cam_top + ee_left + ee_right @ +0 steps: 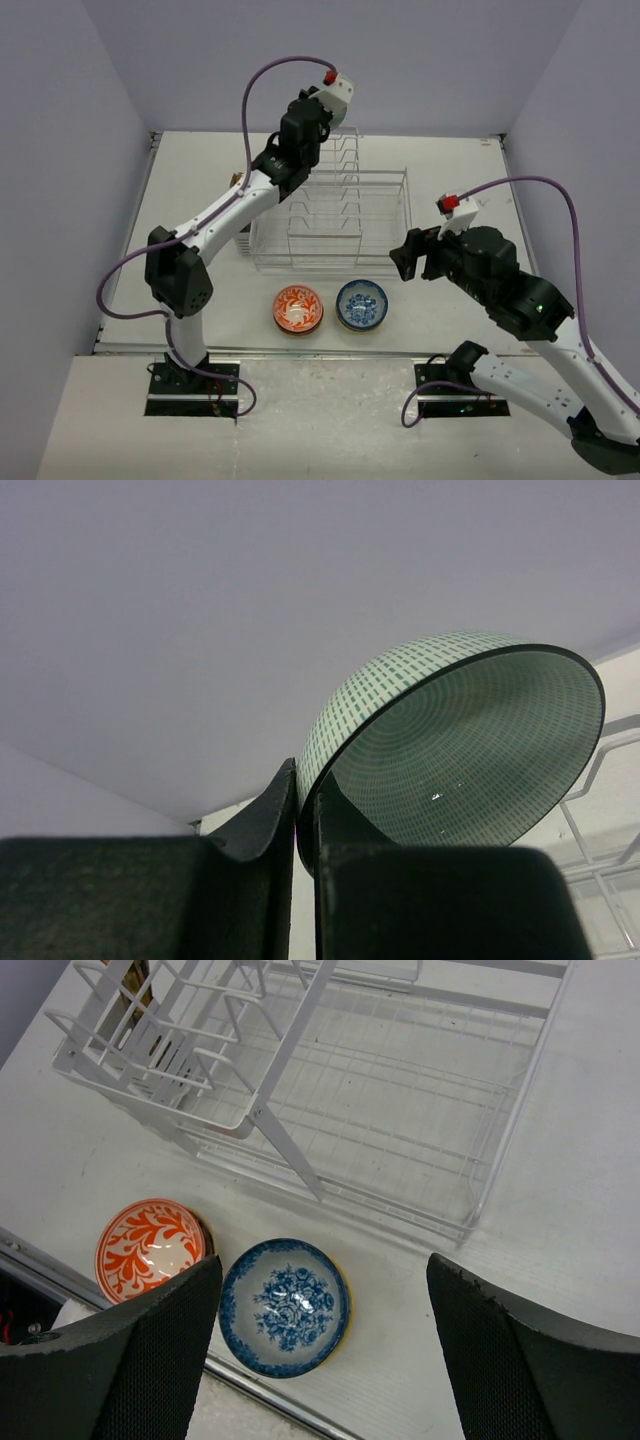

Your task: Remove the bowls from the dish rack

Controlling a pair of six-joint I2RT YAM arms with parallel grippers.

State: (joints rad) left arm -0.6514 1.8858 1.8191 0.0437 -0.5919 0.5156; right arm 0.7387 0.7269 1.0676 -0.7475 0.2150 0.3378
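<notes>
Green-dashed bowl [450, 750]: pale with a dark rim; raised above the dish rack's far side; tipped on edge, mouth toward the wrist camera.
Left end effector [305, 780]: narrow, pinching the green bowl's rim, one finger inside the wall and one outside.
Right end effector [322, 1280]: spread wide, holding nothing; hovers off the rack's near-right corner.
Orange bowl [298, 307]: on the bench [200, 180], just off the rack's near side.
Blue bowl [361, 304]: just beside the orange one, also on the rack's near side.
Rack basket: no bowl shows in the part seen.
Deciding relation: the set-down ground probably lies in the rack itself, so the left arm's load goes down into it. The bowl likely stays on edge for release.
</notes>
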